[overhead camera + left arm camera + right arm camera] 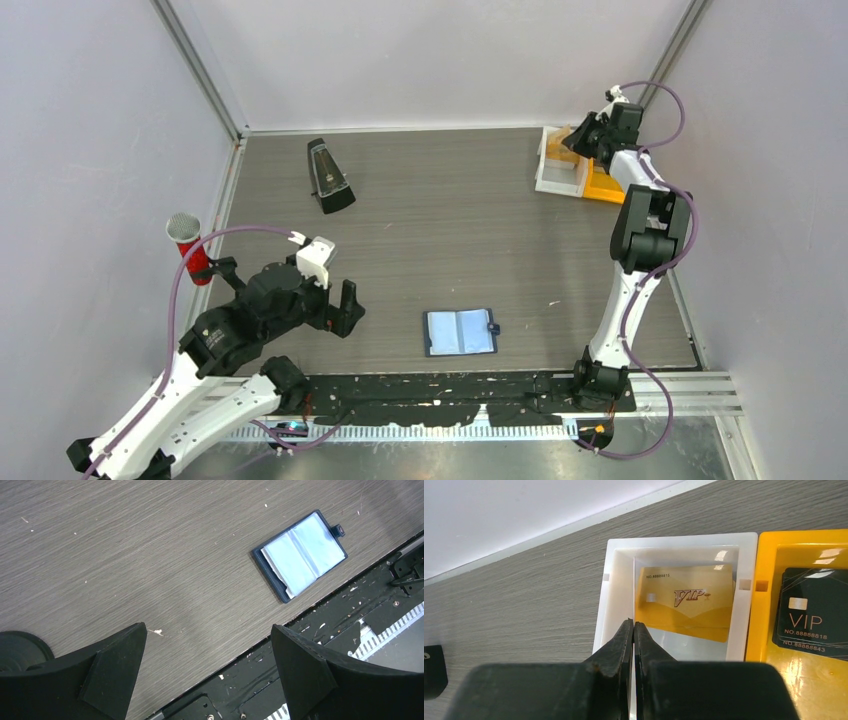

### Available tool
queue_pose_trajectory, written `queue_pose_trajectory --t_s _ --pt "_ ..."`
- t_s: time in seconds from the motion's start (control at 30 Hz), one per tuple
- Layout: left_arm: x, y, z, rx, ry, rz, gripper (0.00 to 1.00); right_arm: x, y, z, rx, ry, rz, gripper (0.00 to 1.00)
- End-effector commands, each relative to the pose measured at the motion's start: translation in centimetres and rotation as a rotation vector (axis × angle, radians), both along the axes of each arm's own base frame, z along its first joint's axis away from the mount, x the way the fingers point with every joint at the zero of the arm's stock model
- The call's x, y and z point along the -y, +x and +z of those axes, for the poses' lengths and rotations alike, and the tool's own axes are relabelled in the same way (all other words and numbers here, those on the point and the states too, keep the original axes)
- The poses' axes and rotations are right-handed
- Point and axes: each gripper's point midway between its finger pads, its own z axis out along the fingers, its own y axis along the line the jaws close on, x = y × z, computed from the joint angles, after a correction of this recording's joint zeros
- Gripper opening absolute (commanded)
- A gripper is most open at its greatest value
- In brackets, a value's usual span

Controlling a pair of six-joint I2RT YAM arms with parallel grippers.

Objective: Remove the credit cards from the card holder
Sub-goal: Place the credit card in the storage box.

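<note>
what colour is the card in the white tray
Gold-yellow card with dark VIP lettering, in the white tray; clearest in the right wrist view.

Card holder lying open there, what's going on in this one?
The card holder lies open near the front edge, no card showing in its sleeves. The right claw, shut on a card, hangs over a white tray at the far right holding a gold VIP card; a dark VIP card lies in the yellow tray beside it. The left claw hovers open over bare table left of the holder, touching nothing.
</note>
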Motion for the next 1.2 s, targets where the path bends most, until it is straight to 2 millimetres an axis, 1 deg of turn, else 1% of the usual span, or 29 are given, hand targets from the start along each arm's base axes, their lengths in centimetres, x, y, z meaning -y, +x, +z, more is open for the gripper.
queue_pose_trajectory --t_s 0.0,0.03,0.07,0.37,0.5,0.63,0.83,0.93,0.97,1.0,1.17 --pt "0.2 0.6 0.6 0.043 -0.009 0.001 0.99 0.0 1.0 2.3 0.033 0.011 0.026 0.08" --pt "0.2 0.7 0.6 0.042 -0.008 0.003 0.99 0.0 1.1 2.4 0.031 0.013 0.027 0.08" --pt "0.2 0.7 0.6 0.041 -0.006 0.003 0.99 -0.1 0.9 2.0 0.015 0.019 0.027 0.08" --pt "0.3 0.8 0.3 0.030 0.002 0.005 0.99 0.0 1.4 1.4 -0.013 0.033 0.036 0.10" --pt "0.3 0.8 0.2 0.021 0.007 0.008 0.99 0.2 1.5 1.1 -0.020 0.031 0.030 0.14" --pt "0.2 0.9 0.1 0.021 0.009 0.016 0.99 0.9 1.7 0.7 -0.031 0.012 -0.005 0.18" --pt "0.1 0.8 0.2 0.022 0.000 0.022 0.99 1.6 2.0 1.1 -0.031 0.001 -0.054 0.22" --pt "0.1 0.8 0.3 0.022 -0.002 0.026 0.99 1.9 1.6 1.6 -0.038 -0.009 -0.075 0.25" --pt "0.1 0.8 0.4 0.022 -0.004 0.027 0.99 2.1 1.4 1.3 -0.047 -0.016 -0.090 0.26" --pt "0.1 0.7 0.3 0.020 -0.006 0.027 0.99 2.2 1.3 1.7 -0.041 -0.022 -0.096 0.26" --pt "0.1 0.6 0.5 0.019 -0.019 0.028 0.99 2.7 0.9 1.8 -0.049 -0.042 -0.117 0.30"
